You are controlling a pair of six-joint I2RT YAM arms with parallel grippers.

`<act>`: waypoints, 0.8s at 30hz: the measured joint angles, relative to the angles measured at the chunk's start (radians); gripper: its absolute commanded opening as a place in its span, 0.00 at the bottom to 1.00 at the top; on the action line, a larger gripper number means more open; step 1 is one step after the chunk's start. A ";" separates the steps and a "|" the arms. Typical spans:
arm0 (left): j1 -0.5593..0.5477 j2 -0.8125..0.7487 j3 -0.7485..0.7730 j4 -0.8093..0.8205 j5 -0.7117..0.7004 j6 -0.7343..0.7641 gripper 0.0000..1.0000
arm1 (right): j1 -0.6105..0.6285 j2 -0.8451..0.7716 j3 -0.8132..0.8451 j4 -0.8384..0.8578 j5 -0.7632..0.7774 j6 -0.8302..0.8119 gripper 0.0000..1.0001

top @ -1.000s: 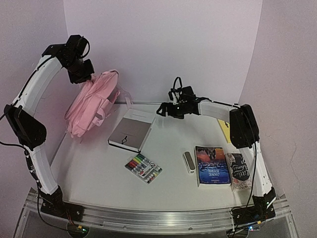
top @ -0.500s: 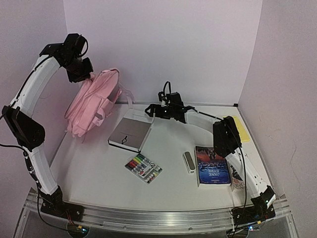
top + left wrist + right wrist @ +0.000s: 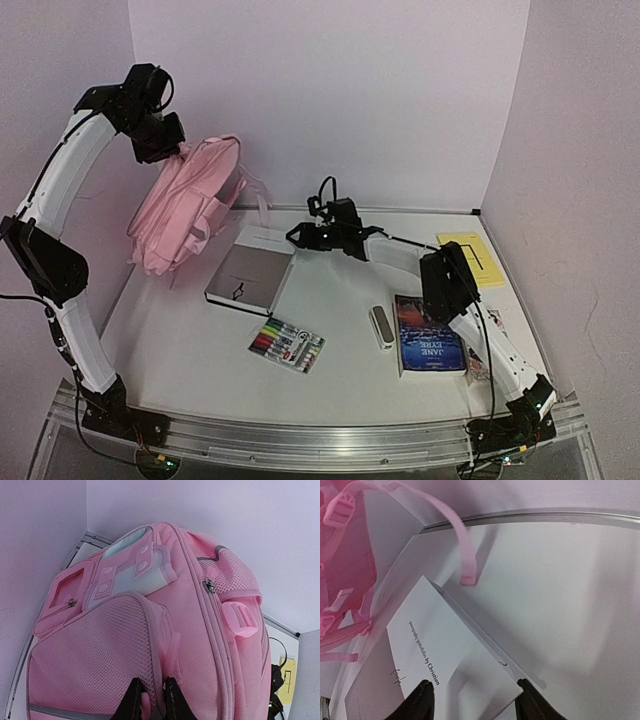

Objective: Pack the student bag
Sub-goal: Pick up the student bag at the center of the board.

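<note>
The student bag (image 3: 185,205), a soft pink backpack, hangs at the back left above the table. My left gripper (image 3: 163,143) holds it up from the top. In the left wrist view my left gripper (image 3: 152,681) is shut on a fold of the student bag (image 3: 210,630) beside a mesh pocket. My right gripper (image 3: 296,237) reaches to the far right corner of a flat white book (image 3: 250,275). In the right wrist view my right gripper (image 3: 475,686) is open. That corner of the white book (image 3: 450,655) lies between its fingers.
A pack of coloured markers (image 3: 287,345) lies in front of the white book. A grey case (image 3: 381,327), a blue Jane Eyre book (image 3: 430,338) and a yellow pad (image 3: 470,258) lie on the right. A loose pink strap (image 3: 462,545) dangles near the back rail.
</note>
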 measured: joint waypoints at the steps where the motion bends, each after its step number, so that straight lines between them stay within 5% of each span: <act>1: 0.000 0.000 0.004 0.000 0.000 0.004 0.00 | 0.012 0.000 -0.001 0.004 -0.007 -0.003 0.42; 11: 0.000 0.000 0.055 0.021 0.033 0.033 0.00 | 0.147 -0.023 -0.107 0.088 -0.053 0.011 0.37; 15: 0.002 0.007 0.056 0.054 0.076 0.040 0.00 | 0.177 -0.058 -0.173 0.106 -0.088 0.066 0.51; 18: 0.000 0.027 0.061 0.085 0.116 0.044 0.00 | 0.186 -0.094 -0.234 0.109 -0.119 0.107 0.73; 24: -0.037 0.105 0.063 0.172 0.201 0.084 0.00 | 0.104 -0.255 -0.429 0.107 -0.193 0.152 0.91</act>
